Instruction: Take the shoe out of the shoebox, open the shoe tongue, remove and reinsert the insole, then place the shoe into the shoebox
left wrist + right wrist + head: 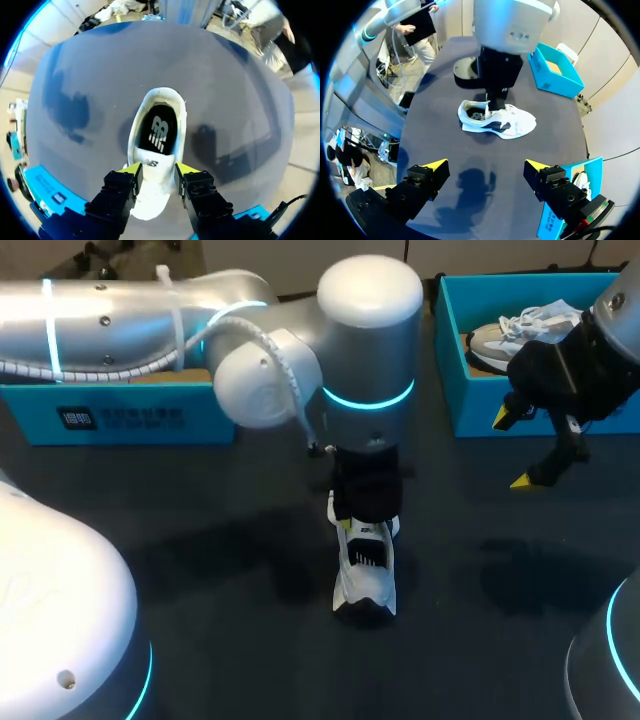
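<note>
A white shoe [366,582] with dark side patches stands on the dark table, heel towards the front edge. My left gripper [365,530] hangs straight above its laces. In the left wrist view the fingers [131,171] stand apart on either side of the white tongue [155,167], and the gripper [156,172] is open. The black insole [159,132] with a white logo lies inside the shoe [172,112]. My right gripper [512,450] hovers open and empty at the right, and its own view shows it [484,166] well short of the shoe [512,122].
A teal shoebox [120,418] stands at the back left, partly behind my left arm. A second teal box [458,370] at the back right holds another shoe [510,335], just behind my right gripper.
</note>
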`<action>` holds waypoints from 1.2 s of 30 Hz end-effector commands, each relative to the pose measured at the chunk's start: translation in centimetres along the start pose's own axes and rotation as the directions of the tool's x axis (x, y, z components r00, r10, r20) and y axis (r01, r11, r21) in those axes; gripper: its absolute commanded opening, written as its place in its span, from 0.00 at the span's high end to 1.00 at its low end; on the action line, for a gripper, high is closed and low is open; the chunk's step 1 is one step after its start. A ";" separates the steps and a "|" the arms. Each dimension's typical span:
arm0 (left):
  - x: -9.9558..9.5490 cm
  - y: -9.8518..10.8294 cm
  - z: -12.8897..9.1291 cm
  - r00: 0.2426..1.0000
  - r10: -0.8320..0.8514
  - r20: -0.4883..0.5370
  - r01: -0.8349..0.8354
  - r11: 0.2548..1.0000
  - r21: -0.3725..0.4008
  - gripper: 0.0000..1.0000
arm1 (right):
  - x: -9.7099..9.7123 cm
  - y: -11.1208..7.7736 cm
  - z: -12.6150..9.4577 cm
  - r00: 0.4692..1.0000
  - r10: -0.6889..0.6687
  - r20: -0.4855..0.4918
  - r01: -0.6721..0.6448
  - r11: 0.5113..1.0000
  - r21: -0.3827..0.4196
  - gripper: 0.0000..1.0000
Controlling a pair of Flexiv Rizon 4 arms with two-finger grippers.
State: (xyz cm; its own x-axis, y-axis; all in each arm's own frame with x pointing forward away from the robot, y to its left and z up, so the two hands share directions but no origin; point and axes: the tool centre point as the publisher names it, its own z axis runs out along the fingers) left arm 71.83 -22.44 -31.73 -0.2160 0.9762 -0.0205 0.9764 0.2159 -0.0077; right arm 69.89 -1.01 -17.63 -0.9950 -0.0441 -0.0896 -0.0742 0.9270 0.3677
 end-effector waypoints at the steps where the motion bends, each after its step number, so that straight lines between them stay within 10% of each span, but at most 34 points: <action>1: 1.7 -0.2 -1.8 0.999 -0.034 0.023 0.033 0.999 0.005 0.52 | -0.2 0.1 0.1 1.000 0.001 -0.004 -0.001 1.000 0.004 0.00; 6: 2.9 0.1 -2.7 0.993 -0.112 0.029 0.112 0.994 0.005 0.39 | -0.2 0.1 0.1 1.000 0.001 -0.004 -0.001 1.000 0.004 0.00; 9: 3.2 0.4 -3.0 0.990 -0.137 0.039 0.137 0.990 0.009 0.00 | -0.2 0.1 0.1 1.000 0.001 -0.004 -0.001 1.000 0.004 0.00; 24: 3.2 0.4 -3.0 0.990 -0.137 0.039 0.137 0.990 0.009 0.00 | -0.2 0.1 0.1 1.000 0.001 -0.004 -0.001 1.000 0.004 0.00; 27: 3.4 -0.1 -3.7 0.950 -0.304 0.064 0.296 0.949 0.109 0.00 | -0.2 0.1 0.1 1.000 0.001 -0.004 -0.001 1.000 0.004 0.00; 36: 2.8 -1.9 -4.0 0.757 -0.653 -0.002 0.652 0.757 -0.046 0.00 | -0.2 0.1 0.1 1.000 0.001 -0.004 -0.001 1.000 0.004 0.00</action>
State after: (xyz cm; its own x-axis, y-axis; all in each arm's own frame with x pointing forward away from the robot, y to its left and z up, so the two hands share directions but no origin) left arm 70.08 -19.37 -28.27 -0.6351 0.7710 -0.0464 0.7722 0.6324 -0.0609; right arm 69.89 -1.00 -17.62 -0.9950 -0.0441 -0.0896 -0.0742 0.9270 0.3677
